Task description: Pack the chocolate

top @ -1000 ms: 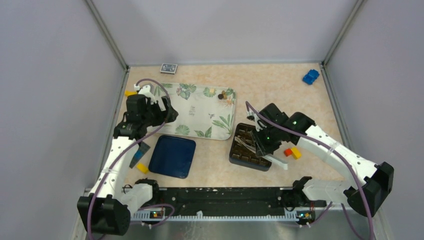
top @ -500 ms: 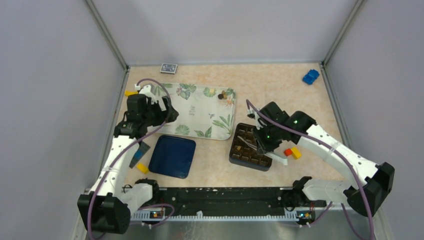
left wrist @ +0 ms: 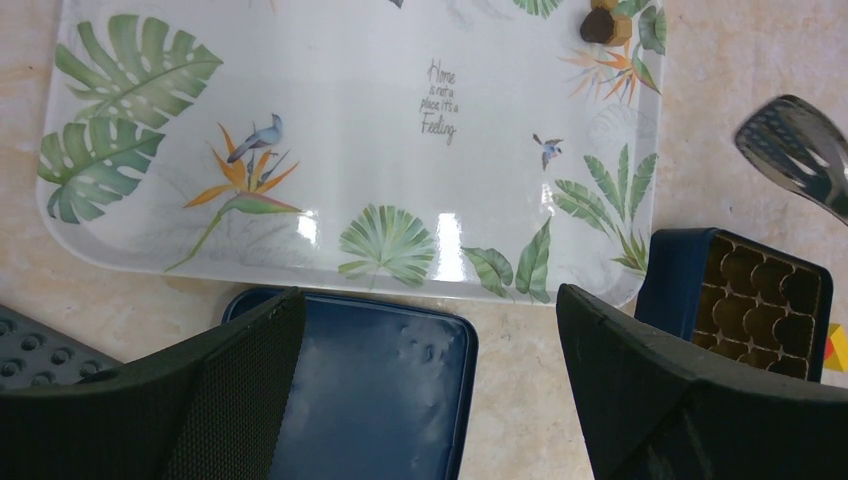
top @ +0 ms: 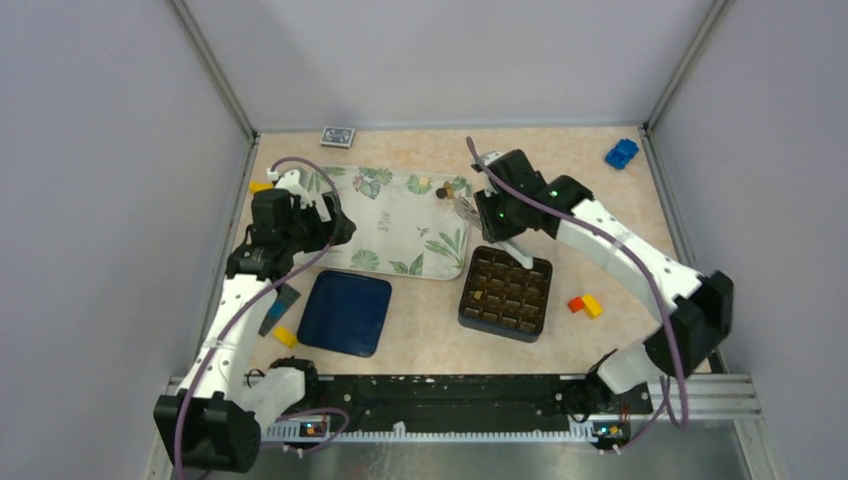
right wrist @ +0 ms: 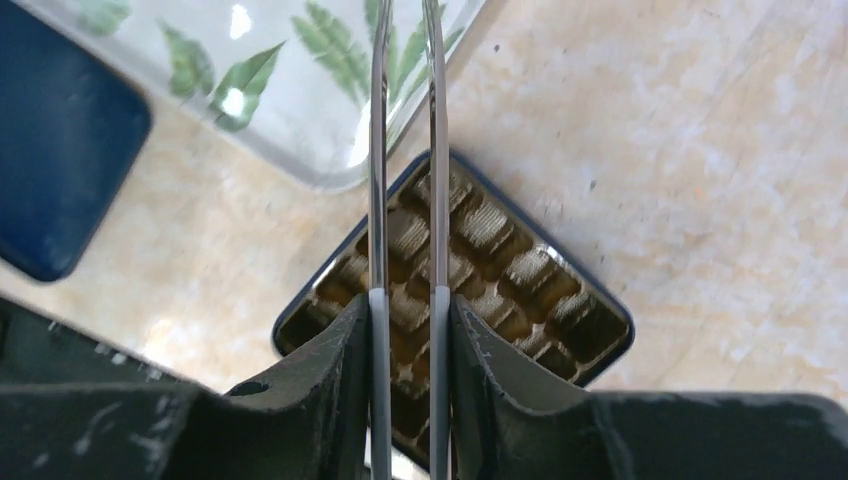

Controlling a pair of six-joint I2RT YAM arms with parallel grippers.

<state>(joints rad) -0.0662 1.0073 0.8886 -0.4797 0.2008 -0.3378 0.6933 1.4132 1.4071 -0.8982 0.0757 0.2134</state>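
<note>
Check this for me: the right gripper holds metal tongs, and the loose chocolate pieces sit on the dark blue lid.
Wrong place. The chocolate pieces sit on the leaf-print tray, at its far right corner, not on the dark blue lid; the left wrist view shows it. The right gripper does hold the metal tongs.

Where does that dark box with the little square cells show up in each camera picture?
Top external: gridded box right of centre, beside the leaf-print tray.
Left wrist: lower right edge.
Right wrist: centre, behind the tongs.
Shared landmark: the leaf-print tray, beside the box in all three.
</note>
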